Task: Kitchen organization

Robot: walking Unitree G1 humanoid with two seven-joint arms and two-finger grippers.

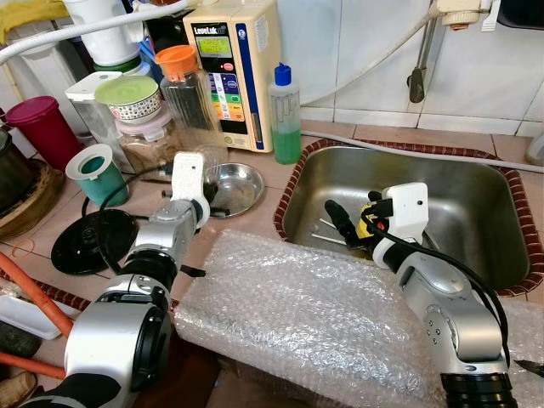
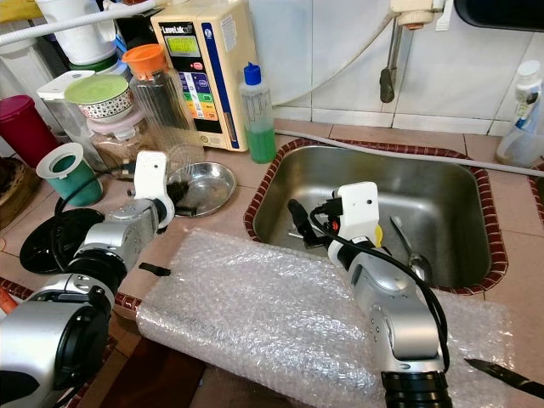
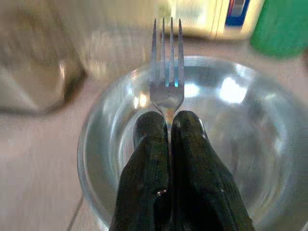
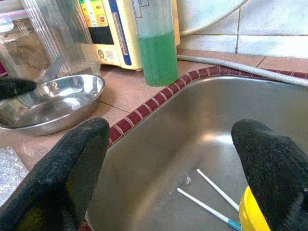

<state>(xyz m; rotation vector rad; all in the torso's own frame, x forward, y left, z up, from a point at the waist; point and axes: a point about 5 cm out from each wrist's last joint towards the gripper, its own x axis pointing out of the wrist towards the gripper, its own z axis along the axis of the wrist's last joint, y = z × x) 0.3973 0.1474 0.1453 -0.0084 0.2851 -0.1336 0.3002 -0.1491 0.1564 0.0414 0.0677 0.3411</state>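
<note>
Left gripper [image 3: 169, 130]: its two black fingers are clenched on the handle of a fork [image 3: 167, 72], tines pointing away from the wrist — held just above the steel bowl [image 1: 242, 191].
Fork: gripped by its neck, tines over the inside of the bowl; contact with the bowl cannot be told.
Steel bowl: set on the tiled counter [image 1: 280, 183], between the clear jars and the sink's left rim.
Right gripper [image 4: 173, 168]: held inside the sink [image 2: 442, 183] near its left wall, fingers spread wide apart with nothing between them.
Sink: two thin white sticks [image 4: 211, 197] are seen lying on its bottom, and a spoon [image 2: 406, 246] lies further right.
Bubble wrap [image 2: 255, 314]: spread over the counter's front edge, under the right arm.
Green liquid bottle [image 1: 286, 115]: upright beside the beige appliance [image 1: 234, 68], behind the sink's corner.
Knife [image 2: 506, 376]: lying on the bubble wrap at the far right.
</note>
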